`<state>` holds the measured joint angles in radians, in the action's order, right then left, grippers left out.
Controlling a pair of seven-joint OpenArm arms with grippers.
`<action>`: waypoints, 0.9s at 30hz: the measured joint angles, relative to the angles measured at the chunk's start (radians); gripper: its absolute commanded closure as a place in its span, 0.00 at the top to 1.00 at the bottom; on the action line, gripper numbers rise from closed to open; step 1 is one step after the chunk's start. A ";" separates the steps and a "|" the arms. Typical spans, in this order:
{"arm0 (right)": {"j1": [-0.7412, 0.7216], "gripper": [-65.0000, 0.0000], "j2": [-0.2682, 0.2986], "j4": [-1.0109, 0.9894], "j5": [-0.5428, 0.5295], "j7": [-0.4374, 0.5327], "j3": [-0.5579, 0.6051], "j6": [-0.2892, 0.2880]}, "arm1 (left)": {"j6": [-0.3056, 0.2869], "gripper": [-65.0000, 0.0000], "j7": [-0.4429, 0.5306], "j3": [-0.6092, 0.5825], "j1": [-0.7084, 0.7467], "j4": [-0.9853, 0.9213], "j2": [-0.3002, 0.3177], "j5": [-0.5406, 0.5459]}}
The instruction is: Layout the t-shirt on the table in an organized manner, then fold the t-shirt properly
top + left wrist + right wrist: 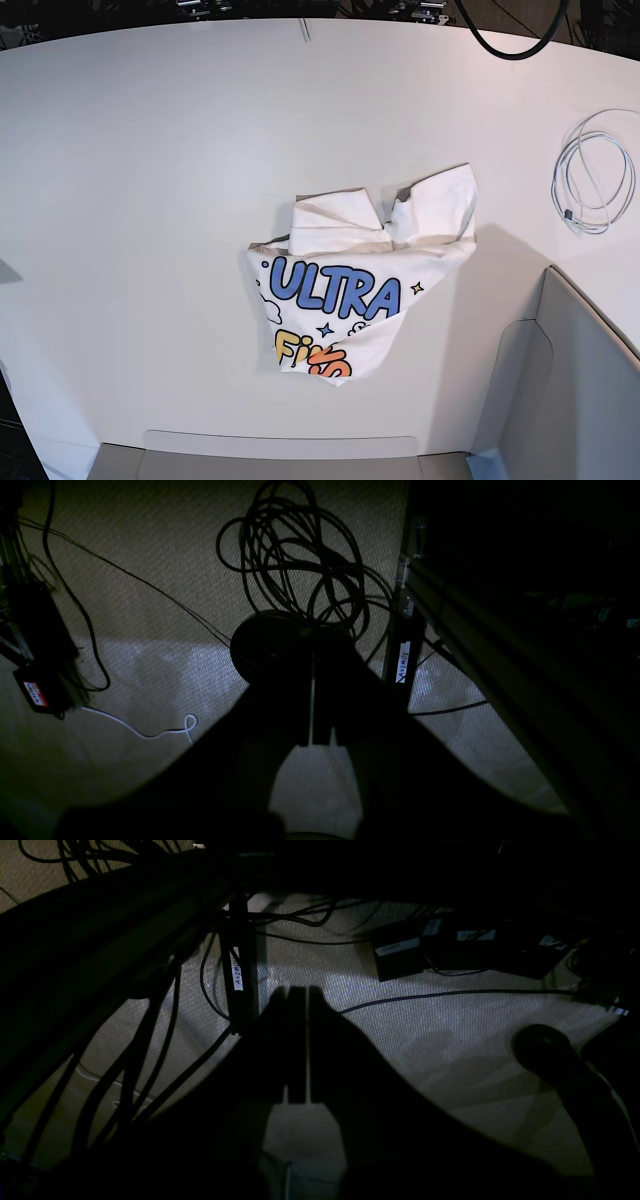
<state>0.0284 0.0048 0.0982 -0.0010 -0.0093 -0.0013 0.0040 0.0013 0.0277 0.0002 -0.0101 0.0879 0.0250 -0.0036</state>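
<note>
The white t-shirt [360, 270] lies crumpled in a bunch on the white table [150, 180], a little right of centre, with blue "ULTRA" and part of the yellow and orange print showing. Only small parts of both arms show in the base view, at the top edge. In the left wrist view my left gripper [312, 720] hangs below the table over carpet, its jaws together and empty. In the right wrist view my right gripper [298, 1080] is likewise down over the carpet, jaws together and empty. The shirt does not show in either wrist view.
A coiled white cable [595, 175] lies on the table at the right. A grey angular bin [560, 380] stands at the lower right. Black cable coils [300, 560], power bricks [400, 952] and a frame post [405, 650] lie on the floor.
</note>
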 measured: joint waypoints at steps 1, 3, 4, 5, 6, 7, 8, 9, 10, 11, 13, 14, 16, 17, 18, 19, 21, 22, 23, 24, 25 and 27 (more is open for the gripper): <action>0.000 0.00 0.000 0.000 0.000 0.000 0.000 0.000 | 0.002 0.00 0.001 0.000 0.005 0.000 0.000 0.000; 0.000 0.00 0.000 0.000 0.000 0.000 0.000 0.000 | 0.002 0.00 0.000 0.000 0.008 0.000 0.000 0.000; 0.000 0.00 0.000 0.000 0.000 0.000 0.000 0.000 | 0.002 0.00 0.000 0.000 0.010 0.000 0.000 0.000; 0.000 0.00 0.000 0.000 0.000 0.000 0.000 0.000 | 0.002 0.00 0.000 0.000 0.013 0.000 0.000 0.000; 0.000 0.00 0.000 0.000 0.000 0.000 0.000 0.000 | 0.002 0.00 0.000 0.000 0.013 0.000 0.000 0.000; 0.000 0.00 0.000 0.000 0.000 0.000 0.000 0.000 | 0.002 0.00 0.000 0.000 0.013 0.000 0.000 0.000; 0.000 0.00 0.000 0.000 0.000 0.000 0.000 0.000 | 0.002 0.00 0.000 0.000 0.013 0.000 0.000 0.000; 0.000 0.00 0.000 0.000 0.000 0.000 0.000 0.000 | 0.002 0.00 0.000 0.000 0.012 0.000 0.000 0.000; 0.000 0.00 0.000 0.000 0.000 0.000 0.000 0.000 | 0.003 0.00 0.000 0.000 0.012 0.000 0.000 0.000; 0.001 0.00 0.000 0.000 0.000 0.000 0.000 0.000 | 0.002 0.00 0.000 0.000 0.010 0.000 0.000 0.000; 0.008 0.00 0.000 0.000 0.000 0.006 0.000 0.000 | 0.002 0.00 0.000 0.000 0.010 0.000 0.000 0.000; 0.011 0.00 0.000 0.000 0.000 0.006 0.000 0.000 | 0.002 0.00 0.000 0.000 0.011 0.000 0.000 0.000; 0.017 0.00 0.000 0.000 0.000 0.007 0.000 -0.002 | 0.002 0.00 0.001 0.000 0.024 0.000 0.003 0.000; 0.022 0.00 0.000 0.000 0.000 0.006 0.000 -0.002 | 0.002 0.00 0.001 0.000 0.025 0.000 0.003 0.000; 0.026 0.00 0.000 0.000 0.001 0.006 0.000 -0.002 | 0.002 0.00 0.001 0.000 0.029 0.000 0.003 0.000; 0.027 0.00 0.000 0.000 0.000 0.007 0.000 -0.002 | 0.002 0.00 0.000 0.000 0.030 0.000 0.003 0.000; 0.030 0.00 0.000 0.000 0.000 0.007 0.000 -0.002 | 0.002 0.00 0.001 0.000 0.035 0.000 0.003 0.000; 0.030 0.00 0.000 0.000 0.000 0.007 0.000 -0.002 | 0.002 0.00 0.000 0.000 0.036 0.000 0.006 0.000; 0.030 0.00 0.000 0.000 0.000 0.007 0.000 -0.002 | 0.002 0.00 0.000 0.000 0.035 0.000 0.006 0.000; 0.030 0.00 0.000 0.000 0.000 0.007 0.000 -0.002 | 0.002 0.00 0.000 0.000 0.035 0.000 0.006 0.000; 0.029 0.00 0.000 0.000 0.000 0.007 0.000 -0.002 | 0.002 0.00 0.000 0.000 0.034 0.000 0.007 0.000; 0.027 0.00 0.000 0.000 0.000 0.007 0.000 -0.002 | 0.002 0.00 0.001 0.000 0.032 0.000 0.008 0.000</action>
<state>0.0559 0.0048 0.0986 -0.0010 -0.0025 -0.0013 0.0017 0.0032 0.0284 0.0002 0.0223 0.0879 0.0330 -0.0036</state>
